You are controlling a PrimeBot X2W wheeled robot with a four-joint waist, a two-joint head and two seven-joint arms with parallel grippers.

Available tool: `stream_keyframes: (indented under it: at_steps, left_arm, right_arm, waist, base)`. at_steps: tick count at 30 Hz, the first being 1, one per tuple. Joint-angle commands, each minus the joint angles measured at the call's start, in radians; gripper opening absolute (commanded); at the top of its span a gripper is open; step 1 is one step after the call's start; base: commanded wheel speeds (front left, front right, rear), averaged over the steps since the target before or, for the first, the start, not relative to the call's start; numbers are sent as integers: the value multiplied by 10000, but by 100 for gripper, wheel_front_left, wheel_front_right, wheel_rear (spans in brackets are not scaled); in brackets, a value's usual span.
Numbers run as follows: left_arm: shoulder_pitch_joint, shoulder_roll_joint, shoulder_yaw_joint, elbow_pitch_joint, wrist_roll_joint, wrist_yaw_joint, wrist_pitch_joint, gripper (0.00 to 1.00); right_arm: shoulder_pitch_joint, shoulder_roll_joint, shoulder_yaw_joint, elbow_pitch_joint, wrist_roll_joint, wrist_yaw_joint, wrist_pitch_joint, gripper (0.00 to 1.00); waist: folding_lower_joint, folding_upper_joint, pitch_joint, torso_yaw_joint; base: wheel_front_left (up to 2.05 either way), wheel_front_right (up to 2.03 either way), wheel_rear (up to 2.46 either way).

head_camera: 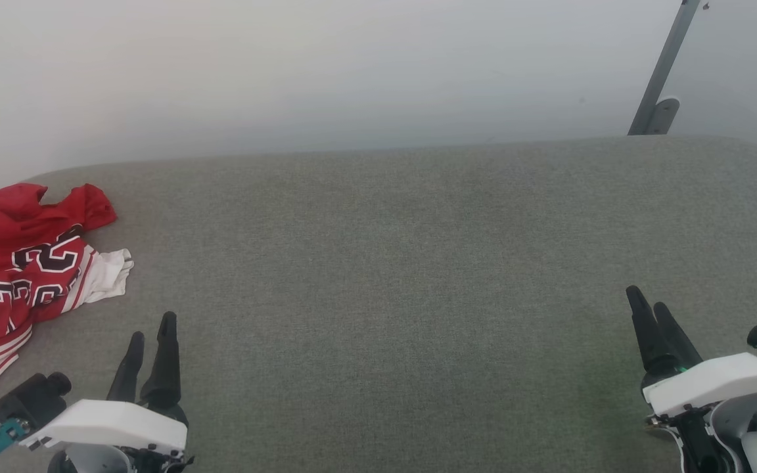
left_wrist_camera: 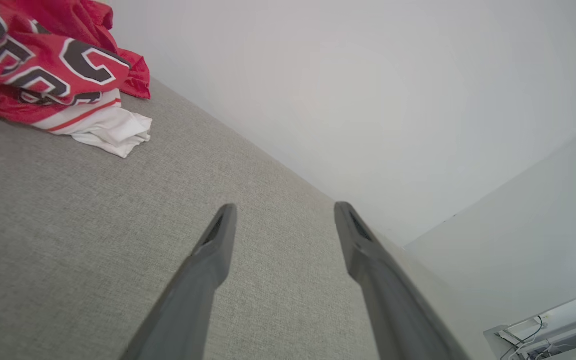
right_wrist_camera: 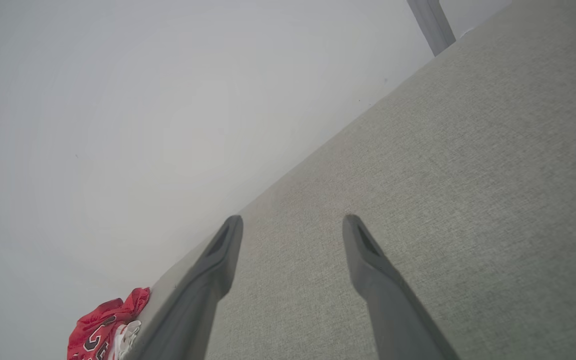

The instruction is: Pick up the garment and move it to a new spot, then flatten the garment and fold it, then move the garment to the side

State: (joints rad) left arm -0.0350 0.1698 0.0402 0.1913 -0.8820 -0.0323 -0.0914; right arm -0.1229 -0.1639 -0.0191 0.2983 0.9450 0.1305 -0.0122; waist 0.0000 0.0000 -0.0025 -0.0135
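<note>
At the far left edge of the grey cushion (head_camera: 418, 276), the garment (head_camera: 17, 263) lies crumpled, about 10 o'clock from the left gripper (head_camera: 152, 326), long axis roughly 12 to 6. The right gripper (head_camera: 646, 297) is well apart, so the left is nearer. Both jaws stand parted, holding nothing.

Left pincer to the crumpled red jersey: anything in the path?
Nothing visible. Only the bare grey woven fabric surface lies between the open left pincer and the crumpled red jersey T-shirt with black number print.
</note>
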Motion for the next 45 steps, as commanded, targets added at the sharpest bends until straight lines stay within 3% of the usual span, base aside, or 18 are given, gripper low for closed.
stream_keyframes:
  at_steps: [1, 22, 45]
  left_arm:
    - [-15, 25, 77, -164, 376, -111, -133, 100]
    - [143, -144, 305, -263, 3045, -522, -739, 100]
    - [258, -269, 407, -300, 5131, -687, -1237, 100]
  right_arm:
    - [-199, -97, 14, -121, -301, 2, -112, 100]
    - [-247, -322, 176, -243, -2254, 2, -455, 100]
    - [-287, -471, 367, -300, -3885, 2, -657, 100]
  waist:
    - [0, 0, -1, -4]
    - [0, 0, -29, -18]
    - [0, 0, -70, -71]
  base:
    - [0, 0, 0]
    - [0, 0, 0]
    - [0, 0, 0]
